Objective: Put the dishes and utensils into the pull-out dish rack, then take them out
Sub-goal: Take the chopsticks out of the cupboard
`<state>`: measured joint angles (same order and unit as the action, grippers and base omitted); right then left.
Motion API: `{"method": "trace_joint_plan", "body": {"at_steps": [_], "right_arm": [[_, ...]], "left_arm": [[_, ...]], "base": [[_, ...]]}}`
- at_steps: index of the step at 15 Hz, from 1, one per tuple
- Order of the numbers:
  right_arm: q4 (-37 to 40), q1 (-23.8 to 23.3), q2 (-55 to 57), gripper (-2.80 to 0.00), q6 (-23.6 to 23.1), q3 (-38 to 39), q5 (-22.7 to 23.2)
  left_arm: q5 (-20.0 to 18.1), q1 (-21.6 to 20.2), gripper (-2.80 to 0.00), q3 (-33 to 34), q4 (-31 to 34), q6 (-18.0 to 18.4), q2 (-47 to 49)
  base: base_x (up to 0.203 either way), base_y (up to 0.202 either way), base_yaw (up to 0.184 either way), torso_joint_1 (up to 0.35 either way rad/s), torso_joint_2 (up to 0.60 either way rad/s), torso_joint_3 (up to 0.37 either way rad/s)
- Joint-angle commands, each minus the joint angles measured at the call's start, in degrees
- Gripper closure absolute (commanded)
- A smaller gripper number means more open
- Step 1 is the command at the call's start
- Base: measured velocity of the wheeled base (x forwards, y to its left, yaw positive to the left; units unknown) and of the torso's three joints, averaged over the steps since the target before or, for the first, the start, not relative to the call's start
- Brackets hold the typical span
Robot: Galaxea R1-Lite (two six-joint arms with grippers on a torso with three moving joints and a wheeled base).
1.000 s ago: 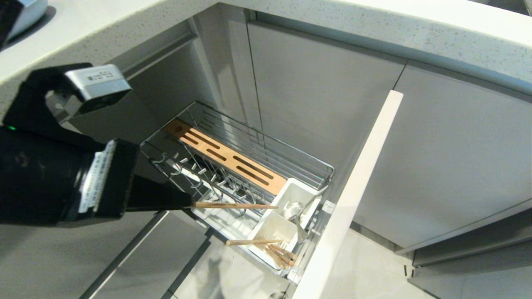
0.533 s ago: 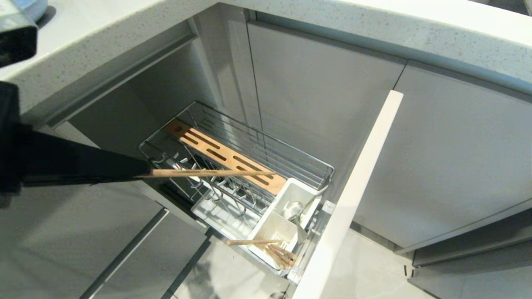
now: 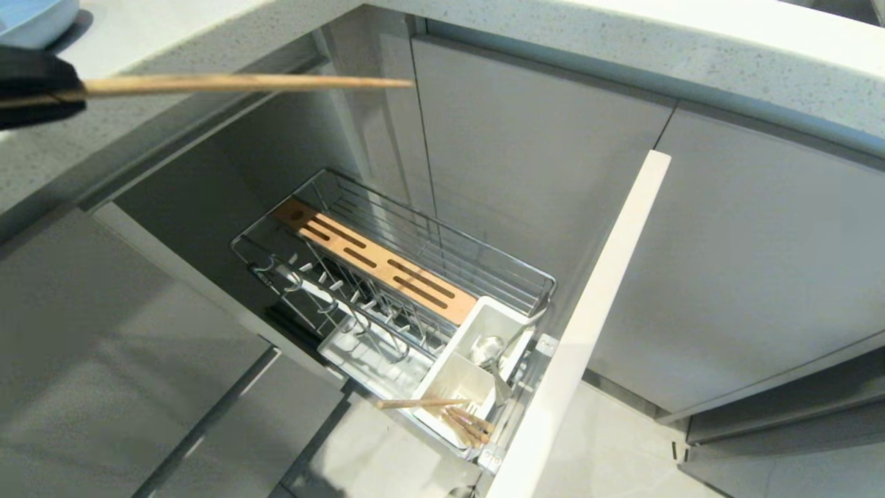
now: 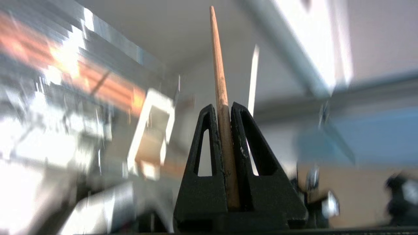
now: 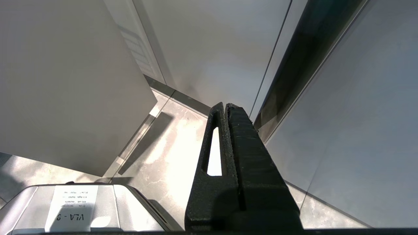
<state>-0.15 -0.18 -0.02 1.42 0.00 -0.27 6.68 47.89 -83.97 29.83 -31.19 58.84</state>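
My left claw (image 3: 69,93), at the upper left of the head frame, is clamped tight on one chopstick (image 3: 249,84) near its thick end. So much shaft juts past my fingers that it could swivel, slip, or catch the countertop (image 3: 622,41) edge. Its long axis lies nearly level, tip pointing right toward the frame's upper middle, well above the pull-out dish rack (image 3: 532,283).

Light-brown chopstick (image 3: 242,84); black left gripper (image 4: 222,107); chrome rack (image 3: 429,242); white caddy (image 3: 453,384); speckled counter (image 3: 622,41).
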Motion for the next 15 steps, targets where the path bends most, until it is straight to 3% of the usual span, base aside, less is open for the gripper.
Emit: {"method": "trace_joint_plan", "body": {"at_steps": [1,4,7,11,15], "right_arm": [[-0.03,0.01,-0.24,0.00,-0.01,0.09,0.00],[-0.03,0.01,-0.24,0.00,0.07,0.09,0.00],[-0.02,0.01,-0.24,0.00,0.00,0.09,0.00],[-0.03,0.01,-0.21,0.00,0.02,0.09,0.00],[-0.01,0.01,-0.22,0.00,-0.01,0.09,0.00]], "left_arm": [[0.05,-4.86,0.00,2.28,-5.92,1.10,-3.92],[-0.82,-13.64,0.00,2.50,-10.11,1.91,-5.42],[-4.98,-25.81,0.00,2.24,-13.56,2.20,-7.89],[-7.39,-44.75,0.00,0.26,-16.18,2.30,-10.29],[-6.51,-63.80,0.00,-0.76,-16.24,1.69,-11.39]], "base": [[0.000,0.000,0.000,0.000,0.00,0.000],[0.000,0.000,0.000,0.000,0.00,0.000],[0.000,0.000,0.000,0.000,0.00,0.000],[0.000,0.000,0.000,0.000,0.00,0.000],[0.000,0.000,0.000,0.000,0.00,0.000]]}}
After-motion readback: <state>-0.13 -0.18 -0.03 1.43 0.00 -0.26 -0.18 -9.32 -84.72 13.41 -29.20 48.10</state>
